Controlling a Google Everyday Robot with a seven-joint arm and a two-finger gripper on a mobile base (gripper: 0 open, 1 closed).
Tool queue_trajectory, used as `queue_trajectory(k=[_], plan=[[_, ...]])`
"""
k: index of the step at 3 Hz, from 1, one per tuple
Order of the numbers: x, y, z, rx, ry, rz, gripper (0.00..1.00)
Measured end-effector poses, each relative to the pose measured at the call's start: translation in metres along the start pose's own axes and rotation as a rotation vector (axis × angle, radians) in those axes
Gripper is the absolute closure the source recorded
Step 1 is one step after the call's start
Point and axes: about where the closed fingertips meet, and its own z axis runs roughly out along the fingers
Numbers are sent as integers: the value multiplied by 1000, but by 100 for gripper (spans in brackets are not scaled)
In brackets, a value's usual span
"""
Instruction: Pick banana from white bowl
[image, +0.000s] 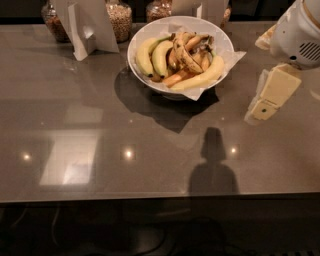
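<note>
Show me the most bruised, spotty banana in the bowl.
The mottled banana, brown-streaked, lying diagonally mid-bowl; the yellow-green bananas left of it are smooth. The gripper hangs right of the white bowl.
</note>
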Motion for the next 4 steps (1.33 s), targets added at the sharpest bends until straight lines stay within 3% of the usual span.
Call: queue_trajectory(k=[2,4], plan=[[-23,-13,15,64,-131,10,0],[-32,-16,22,57,-156,21,0]])
